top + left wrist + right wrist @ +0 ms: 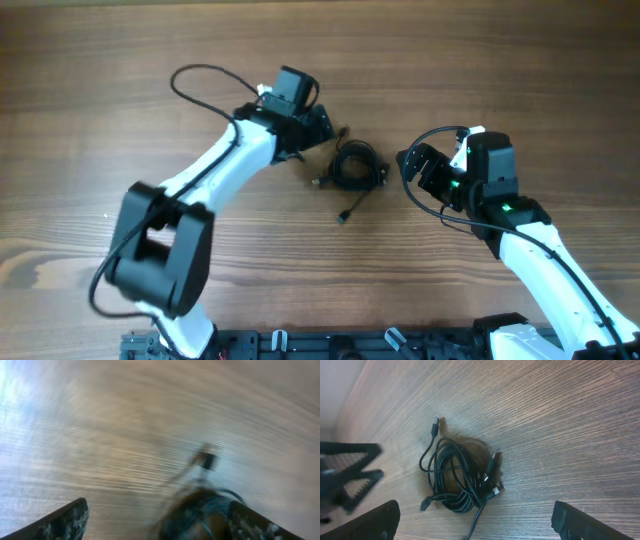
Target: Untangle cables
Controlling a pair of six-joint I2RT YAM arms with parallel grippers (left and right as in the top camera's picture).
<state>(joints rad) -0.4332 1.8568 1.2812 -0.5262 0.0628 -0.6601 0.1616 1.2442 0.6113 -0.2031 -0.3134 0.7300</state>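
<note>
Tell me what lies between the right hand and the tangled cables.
Nothing but bare wooden table. The overhead view shows an open strip of wood between the right hand and the cable bundle, and the right wrist view agrees.

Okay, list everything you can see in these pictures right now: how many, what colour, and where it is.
cable bundle: one tangled coil, black, mid-table between the claws; number of cables unclear
table: one, brown wood, under everything
mounting rail: one, black, bottom edge of the overhead view
left arm: one, white and black, reaching in from the left
right arm: one, white and black, from the right
left claw: one, black, open, left of the bundle
right claw: one, black, open, right of the bundle
</note>
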